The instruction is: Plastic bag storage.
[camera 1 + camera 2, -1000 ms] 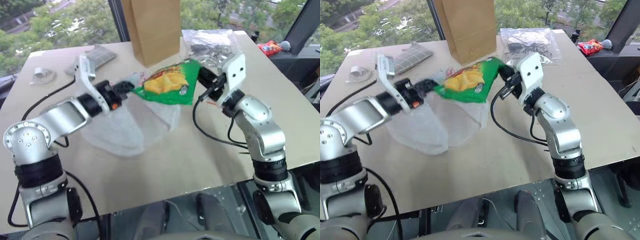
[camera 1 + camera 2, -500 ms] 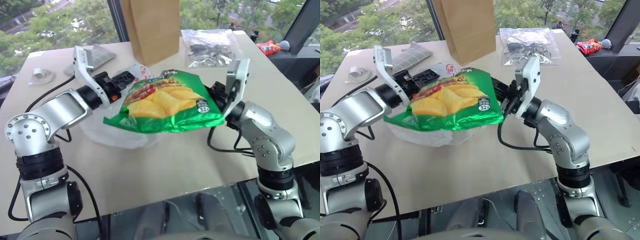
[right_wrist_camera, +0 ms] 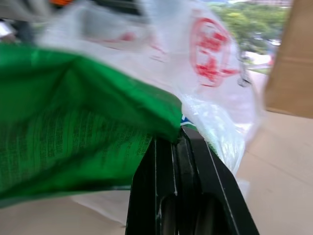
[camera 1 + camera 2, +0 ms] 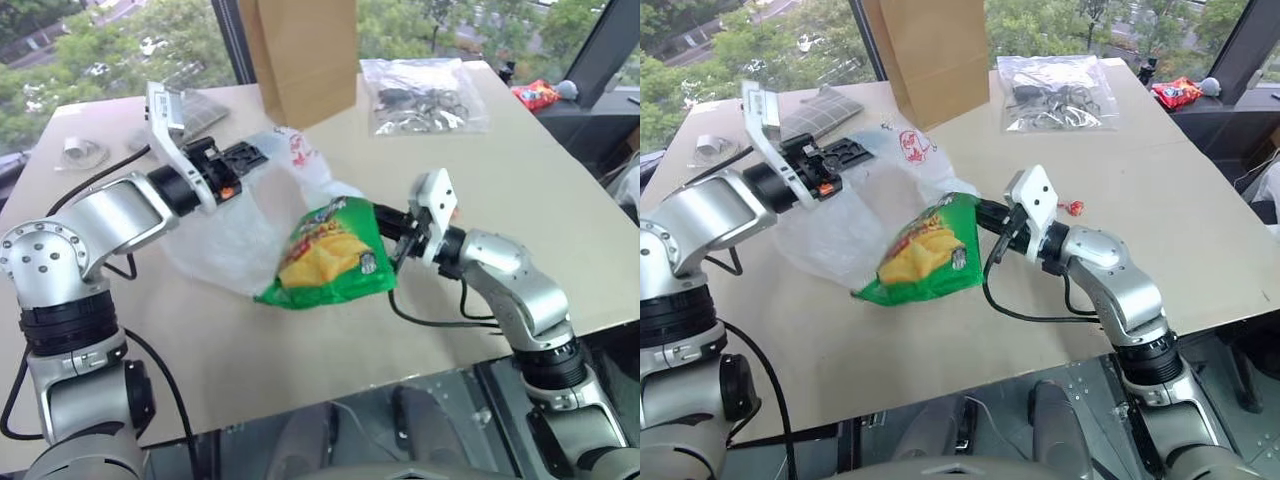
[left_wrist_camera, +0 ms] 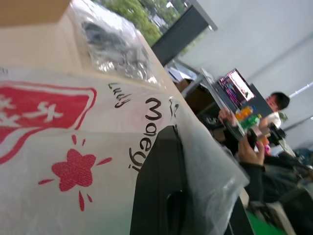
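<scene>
Left gripper pinches the plastic bag rim, bag draped toward the front of the table. Right gripper clamps green snack packet — just beside the bag mouth, long axis slanting down.

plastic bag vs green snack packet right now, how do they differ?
The plastic bag is thin, translucent white with red print; the green snack packet is opaque green with a chips picture. The plastic bag is the larger, spread limp over the table; the packet is smaller and hangs tilted in front of it. The left gripper is shut on the plastic bag, the right gripper on the packet. Both are gripped at an edge.
</scene>
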Motion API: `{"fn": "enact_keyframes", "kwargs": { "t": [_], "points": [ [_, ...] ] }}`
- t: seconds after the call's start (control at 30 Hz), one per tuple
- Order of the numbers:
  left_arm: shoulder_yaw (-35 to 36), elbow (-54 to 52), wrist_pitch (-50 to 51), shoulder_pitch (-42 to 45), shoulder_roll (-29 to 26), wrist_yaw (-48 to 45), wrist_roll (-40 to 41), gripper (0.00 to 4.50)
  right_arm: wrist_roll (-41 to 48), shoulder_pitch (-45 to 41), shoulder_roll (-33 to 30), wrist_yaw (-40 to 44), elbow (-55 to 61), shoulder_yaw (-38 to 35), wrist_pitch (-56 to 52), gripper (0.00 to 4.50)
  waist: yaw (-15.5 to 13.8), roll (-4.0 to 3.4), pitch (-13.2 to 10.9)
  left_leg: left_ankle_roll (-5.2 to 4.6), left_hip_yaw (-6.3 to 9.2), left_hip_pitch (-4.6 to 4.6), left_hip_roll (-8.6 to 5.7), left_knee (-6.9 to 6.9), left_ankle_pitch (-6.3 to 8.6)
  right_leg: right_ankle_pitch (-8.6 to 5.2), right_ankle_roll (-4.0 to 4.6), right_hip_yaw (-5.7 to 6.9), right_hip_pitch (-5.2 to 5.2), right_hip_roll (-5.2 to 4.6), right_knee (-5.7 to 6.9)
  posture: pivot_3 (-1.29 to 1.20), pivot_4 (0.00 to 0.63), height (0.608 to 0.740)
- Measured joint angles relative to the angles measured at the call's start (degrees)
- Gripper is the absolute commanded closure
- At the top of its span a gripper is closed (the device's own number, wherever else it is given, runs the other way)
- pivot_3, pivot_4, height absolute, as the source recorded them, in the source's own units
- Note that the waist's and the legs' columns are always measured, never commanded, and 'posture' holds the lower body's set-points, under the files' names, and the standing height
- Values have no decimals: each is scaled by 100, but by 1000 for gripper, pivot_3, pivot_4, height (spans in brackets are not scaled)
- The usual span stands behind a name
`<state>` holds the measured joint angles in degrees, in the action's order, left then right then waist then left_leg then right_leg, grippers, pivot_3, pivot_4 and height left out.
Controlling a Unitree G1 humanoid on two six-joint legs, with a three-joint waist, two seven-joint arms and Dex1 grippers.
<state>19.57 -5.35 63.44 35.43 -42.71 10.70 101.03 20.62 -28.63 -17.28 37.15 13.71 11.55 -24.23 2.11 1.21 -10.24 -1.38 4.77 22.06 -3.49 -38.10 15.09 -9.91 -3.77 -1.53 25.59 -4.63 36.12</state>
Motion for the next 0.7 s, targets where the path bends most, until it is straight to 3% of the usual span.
{"fn": "enact_keyframes", "kwargs": {
  "t": [0.37,0.7],
  "points": [
    [-272,-24,-117,-84,-277,97,683,4500,-1214,-780,362,-1133,-1452,-383,1151,4465,-17,0,-1,0,4,7,-2,0,0,0,0,2,1,-2,-12,0,150,740],
    [-637,110,-194,-1,-446,421,1045,4500,-1664,-797,342,-1267,-1627,-375,1427,4465,13,0,-1,0,2,4,1,2,0,0,0,0,1,4,-11,0,150,740]
  ]
}}
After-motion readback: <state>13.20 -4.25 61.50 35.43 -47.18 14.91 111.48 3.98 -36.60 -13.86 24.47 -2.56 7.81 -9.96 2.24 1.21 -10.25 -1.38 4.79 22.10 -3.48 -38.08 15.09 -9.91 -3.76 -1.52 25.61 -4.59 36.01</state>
